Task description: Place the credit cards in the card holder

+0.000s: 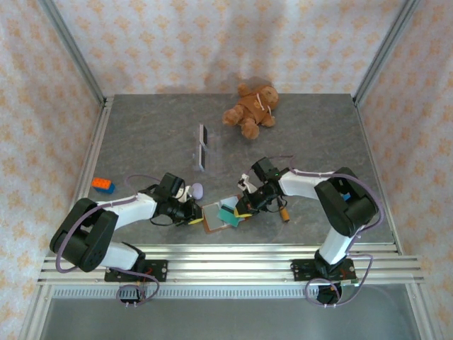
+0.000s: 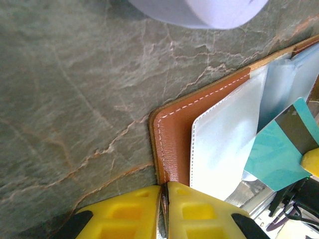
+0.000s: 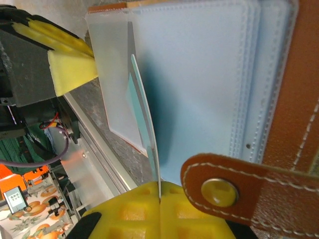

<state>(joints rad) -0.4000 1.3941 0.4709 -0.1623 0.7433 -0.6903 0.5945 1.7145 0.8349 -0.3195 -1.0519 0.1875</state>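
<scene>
left hand (image 2: 164, 194) pinches card holder (image 2: 174, 134); right hand (image 3: 159, 195) pinches teal card (image 2: 271, 154).

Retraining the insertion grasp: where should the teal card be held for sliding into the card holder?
Likely its trailing edge, from the side away from the card holder, as the right gripper does: the teal card is thin and flat, and its leading end needs to stay free.

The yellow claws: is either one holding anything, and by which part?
The left gripper pinches the card holder by its brown leather edge; the right gripper pinches a teal credit card by one edge.
</scene>
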